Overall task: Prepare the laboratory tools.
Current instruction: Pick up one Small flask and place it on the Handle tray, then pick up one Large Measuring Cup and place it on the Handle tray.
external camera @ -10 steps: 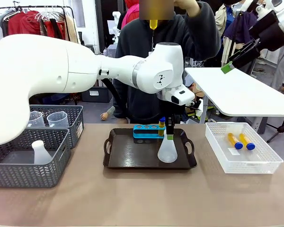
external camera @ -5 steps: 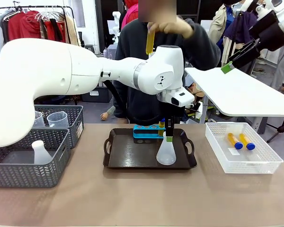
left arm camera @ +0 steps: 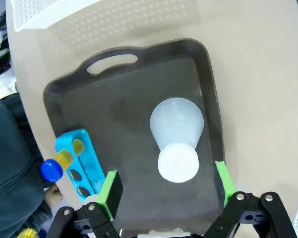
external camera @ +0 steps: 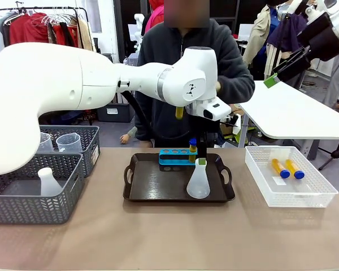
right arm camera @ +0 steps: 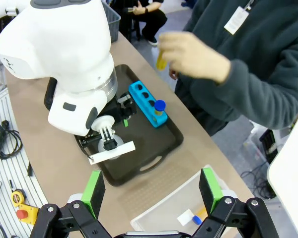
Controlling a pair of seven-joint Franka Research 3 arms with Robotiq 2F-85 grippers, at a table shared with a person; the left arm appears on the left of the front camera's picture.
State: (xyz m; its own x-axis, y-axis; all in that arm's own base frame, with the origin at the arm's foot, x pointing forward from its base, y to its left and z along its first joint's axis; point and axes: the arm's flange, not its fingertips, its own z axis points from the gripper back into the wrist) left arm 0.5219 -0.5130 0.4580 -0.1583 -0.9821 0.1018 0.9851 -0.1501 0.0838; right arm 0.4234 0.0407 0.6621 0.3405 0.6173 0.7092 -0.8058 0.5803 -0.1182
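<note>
The left gripper [left arm camera: 166,186] is hovering right over the flask [external camera: 198,183], fingers spread wide and gripping nothing. In the left wrist view the flask's mouth is sitting between the green pads [left arm camera: 109,191], clear of both. The flask is standing upright on the right part of the dark tray [external camera: 137,195], just in front of the blue rack [external camera: 174,156]. One capped tube [external camera: 192,148] is standing in the rack's right end.

Behind the arm, the person's hand [right arm camera: 193,54] is holding a yellow tube [right arm camera: 161,60] up in the air on the far side of the tray.

The right gripper [right arm camera: 151,191] is hanging high up off to the right, fingers wide apart and carrying nothing.

Two more tubes [external camera: 281,168] are lying side by side in the white bin [external camera: 288,199], right of the tray. Over on the left, a second flask [external camera: 47,182] is sitting in the front basket [external camera: 22,212], and beakers [external camera: 69,142] are standing in the rear basket [external camera: 91,135].
</note>
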